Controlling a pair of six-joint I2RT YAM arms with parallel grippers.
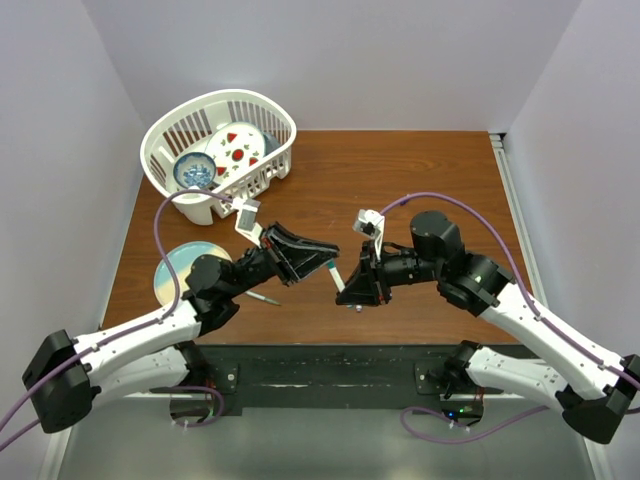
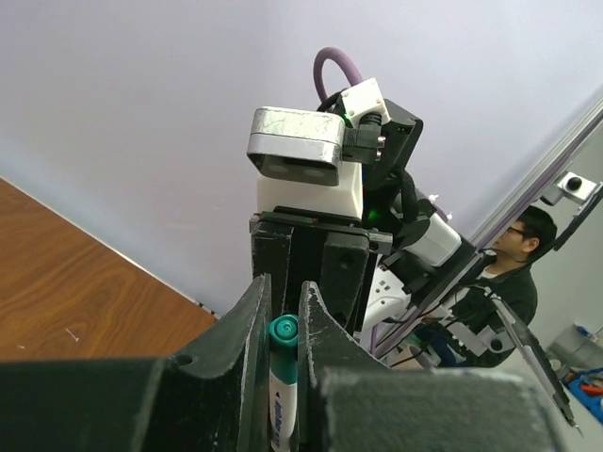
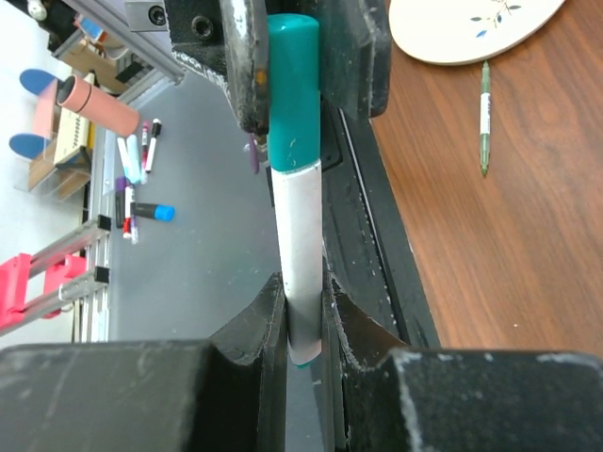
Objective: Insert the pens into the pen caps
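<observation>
You have one pen (image 3: 300,245) bridging both hands above the wood-grain counter (image 1: 420,180).
Your right hand (image 3: 303,311) pinches its white barrel and your left hand (image 2: 285,301) pinches the teal cap (image 3: 294,94). Pale lilac walls (image 1: 350,60) surround them, and a spare pen (image 1: 262,297) lies near the left hand.

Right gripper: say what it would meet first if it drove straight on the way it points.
Most likely the left gripper. It faces the right gripper head-on, clamped on the capped end of the pen that the right gripper holds by its tail.

Glossy plastic pen cap (image 3: 294,94), smooth pen barrel (image 3: 300,254), wood-grain table (image 3: 509,235), scuffed matt right pincer (image 3: 303,309)
</observation>
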